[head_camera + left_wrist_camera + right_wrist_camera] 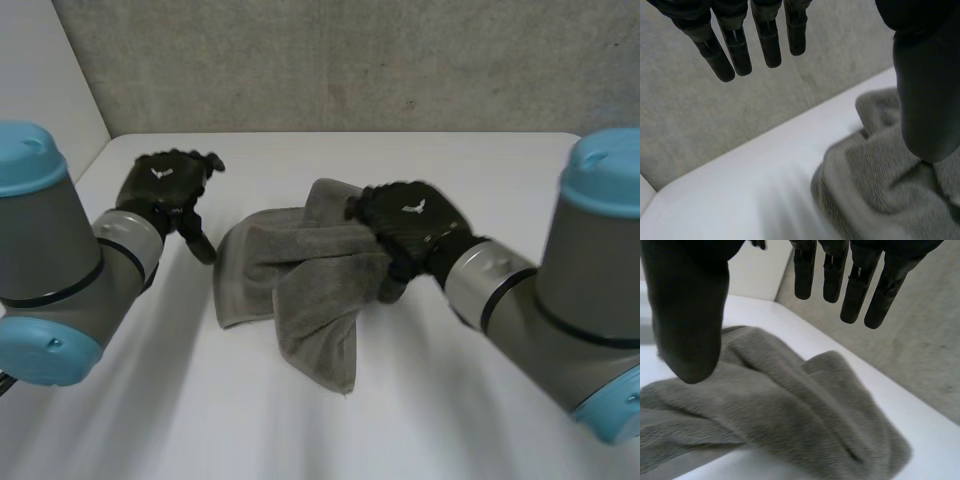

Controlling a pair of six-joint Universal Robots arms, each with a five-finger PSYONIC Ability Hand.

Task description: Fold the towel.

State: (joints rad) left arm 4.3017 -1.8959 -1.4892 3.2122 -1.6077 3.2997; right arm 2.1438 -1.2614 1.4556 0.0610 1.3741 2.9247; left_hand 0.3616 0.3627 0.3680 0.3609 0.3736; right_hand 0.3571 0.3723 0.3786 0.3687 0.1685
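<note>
We note a grey terry towel (300, 275) lying rumpled near the middle of the white bench (450, 400), about midway between its left and right edges. Part of it is bunched in soft folds. One narrower flap trails toward the near edge, ending in a corner.

Left hand (165, 188), black, is raised over the left part of the bench, just beside the towel's left edge and clear of the cloth. In the left wrist view its fingers (767, 40) are straight and spread, and the thumb (925, 100) stands well apart from them. Nothing is held. The towel (875, 190) lies on the bench beyond the thumb.

Right hand (408, 225), black, is over the right side of the towel, where the cloth heaps up toward the far edge. In the right wrist view its fingers (855, 285) are straight and spread, with the thumb (690, 315) set wide and no cloth between them. The heaped folds (780, 410) lie under the palm. We cannot tell whether the hand touches the cloth.

Markings: the back of each hand carries a small white emblem, too small to read. The towel is plain.

A rough grey wall (350, 60) runs behind the far edge, and a pale panel (40, 70) stands at the far left corner.
</note>
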